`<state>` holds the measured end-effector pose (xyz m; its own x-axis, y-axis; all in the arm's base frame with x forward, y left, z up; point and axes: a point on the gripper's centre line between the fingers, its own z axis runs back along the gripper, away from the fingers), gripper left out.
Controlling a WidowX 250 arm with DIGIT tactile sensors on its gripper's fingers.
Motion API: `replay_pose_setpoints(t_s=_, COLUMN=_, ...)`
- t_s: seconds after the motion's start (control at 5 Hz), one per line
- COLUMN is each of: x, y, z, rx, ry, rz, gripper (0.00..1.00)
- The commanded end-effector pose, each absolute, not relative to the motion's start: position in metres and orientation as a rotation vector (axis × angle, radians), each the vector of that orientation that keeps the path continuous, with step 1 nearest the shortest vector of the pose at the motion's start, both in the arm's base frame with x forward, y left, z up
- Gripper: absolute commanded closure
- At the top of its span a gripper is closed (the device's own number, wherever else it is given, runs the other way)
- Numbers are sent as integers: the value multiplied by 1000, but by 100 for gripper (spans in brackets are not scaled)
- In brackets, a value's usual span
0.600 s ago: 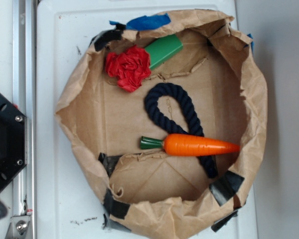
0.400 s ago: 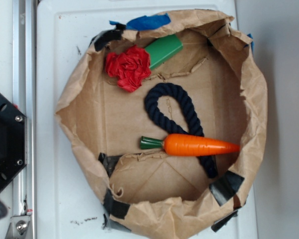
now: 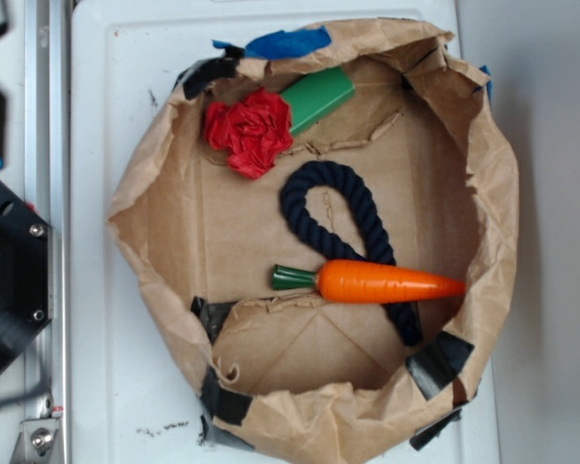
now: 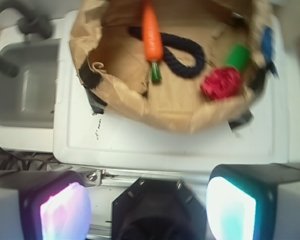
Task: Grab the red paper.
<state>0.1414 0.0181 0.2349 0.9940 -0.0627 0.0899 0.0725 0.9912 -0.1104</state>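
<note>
Red paper: your target, the red paper [image 3: 250,131], is a bright red crumpled wad w/ many folds, rosette shape. It sits in the upper-left corner of the bag tray in the exterior view; in the wrist view [image 4: 220,83] it's at the right, near the tray's closer rim.
Green block: smooth, glossy green block [image 3: 316,98], boxy w/ rounded edges, touching the wad's upper-right side, tilted.
Rope: dark navy twisted rope [image 3: 331,224], thick strands, bent into a loop just below the wad; not touching it. One end runs under the carrot.
Carrot: smooth orange plastic carrot [image 3: 387,282] w/ green stem, lying flat across the rope, tip pointing right in the exterior view.
Tray: brown paper bag [image 3: 160,203] w/ rolled-down, wrinkled walls, creased flat floor, patched w/ black tape and a blue tape piece at the top edge.
Worktop: white worktop [image 3: 106,116], scuffed, a few dark marks.
Jaws: you see the gripper [image 4: 147,205] at the bottom of the wrist view, blurred, over the worktop's edge and well apart from the wad; jaws spread wide, nothing between them.
Writing: no legible labels.
</note>
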Motion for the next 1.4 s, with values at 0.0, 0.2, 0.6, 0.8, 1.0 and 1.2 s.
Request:
replay_pose_setpoints(t_s=0.0, x=178, y=23, z=222, rx=-129, ry=-70, rz=-421, gripper=0)
replay_pose_setpoints(t_s=0.2, x=178, y=23, z=222, rx=-129, ry=-70, rz=-421, gripper=0)
replay_pose_setpoints(t_s=0.6, x=203, y=48, z=198, rx=-161, ry=-55, rz=-416, gripper=0)
replay_pose_setpoints(t_s=0.8, x=218, y=69, z=184, rx=-144, ry=-73, rz=-404, gripper=0)
replay_pose_setpoints(t_s=1.0, x=227, y=68, z=175, rx=-129, ry=-99, rz=-440, gripper=0)
replay_pose_setpoints(t_s=1.2, x=234, y=51, z=154, rx=-109, ry=-56, rz=-492, gripper=0)
